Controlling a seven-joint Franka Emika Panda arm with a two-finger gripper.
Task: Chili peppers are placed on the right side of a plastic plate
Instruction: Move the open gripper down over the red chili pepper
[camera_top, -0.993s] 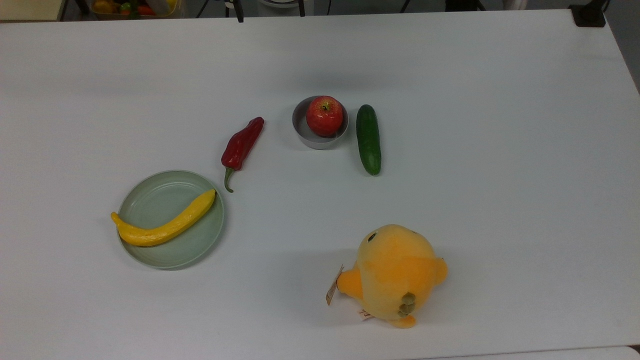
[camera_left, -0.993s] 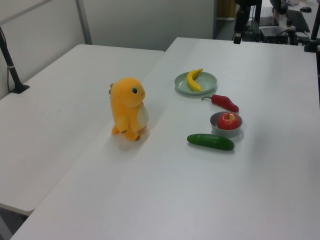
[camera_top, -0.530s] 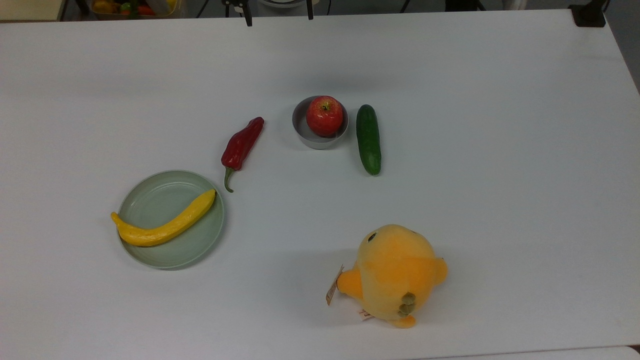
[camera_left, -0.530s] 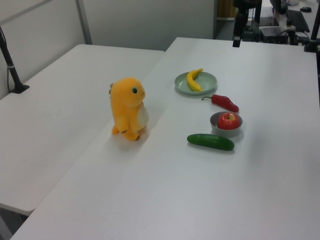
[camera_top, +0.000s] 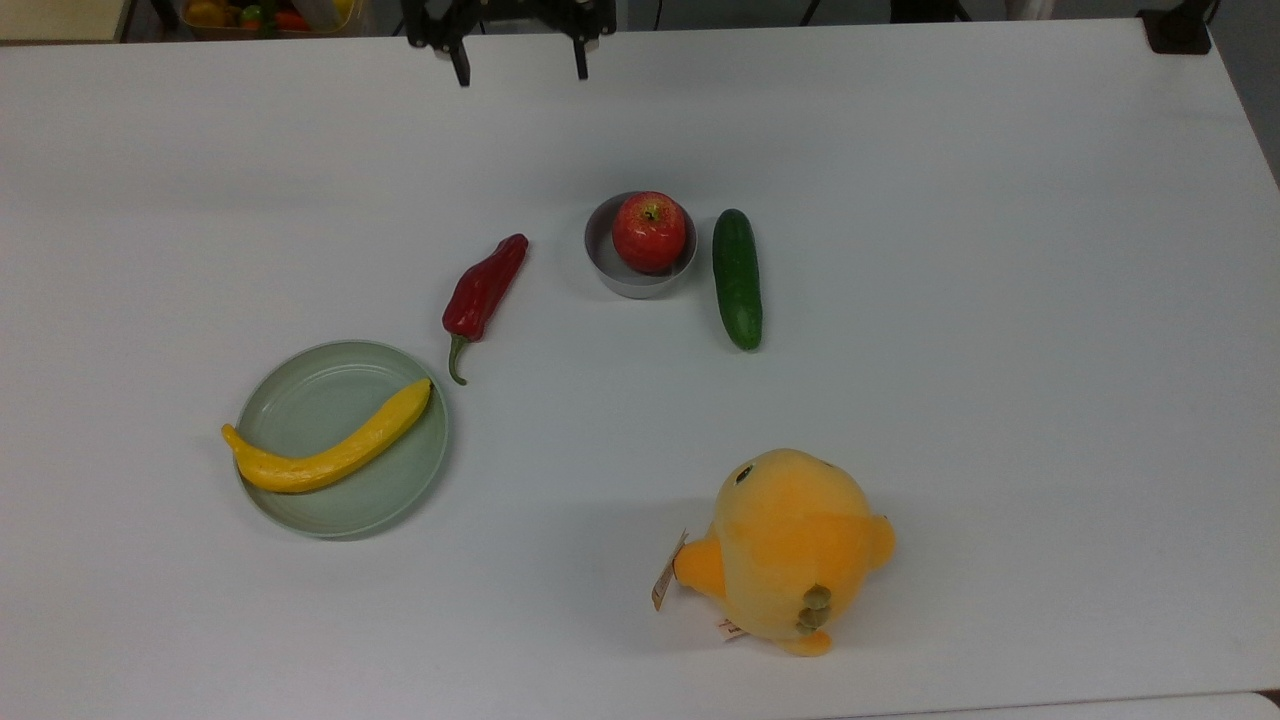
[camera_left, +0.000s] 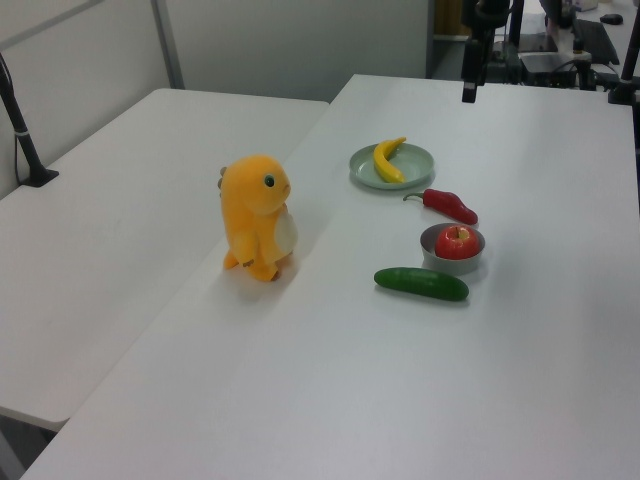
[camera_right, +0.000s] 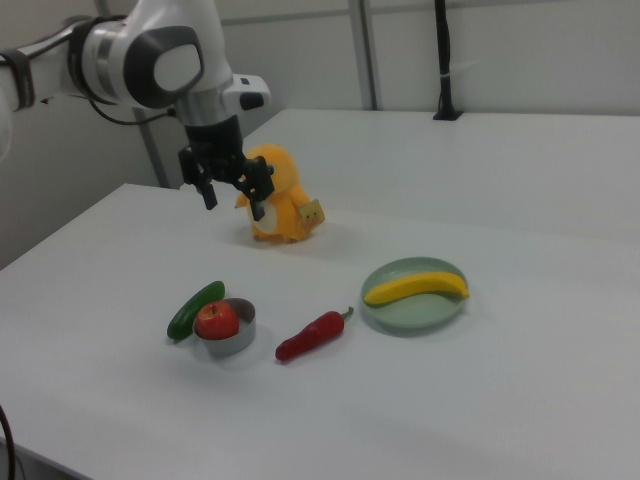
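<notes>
A long, wrinkled, dark red chili pepper (camera_top: 485, 288) with a thin curved green stem lies flat on the white tabletop (camera_top: 1000, 300). In the top view it sits above and to the right of the round, shallow, pale green plastic plate (camera_top: 310, 400), its stem end pointing down toward the plate's rim and stopping just beside it without touching. In the right view the pepper (camera_right: 312, 335) lies between the plate (camera_right: 400, 312) and a small grey round bowl (camera_right: 238, 340). A curved yellow banana (camera_top: 325, 448) rests across the plate, its thin end hanging a little over the rim on the top view's left.

The bowl (camera_top: 612, 272) holds a red apple (camera_top: 649, 231), and a smooth dark green cucumber (camera_top: 737, 278) lies just beside the bowl on the top view's right, apart from it. A plump orange-yellow plush toy (camera_top: 787, 545) with a paper tag stands alone nearer the top view's lower edge, well apart from the fruit.

The black two-finger end effector (camera_top: 518, 58) hangs at the far edge of the tabletop in the top view, well apart from the pepper. Its fingers (camera_top: 462, 68) are spread wide and point downward, with nothing between them. In the right view the end effector (camera_right: 232, 196) hangs in the air above the bowl and cucumber, in front of the plush toy (camera_right: 285, 205), carried by a white and grey robot arm (camera_right: 150, 55).
</notes>
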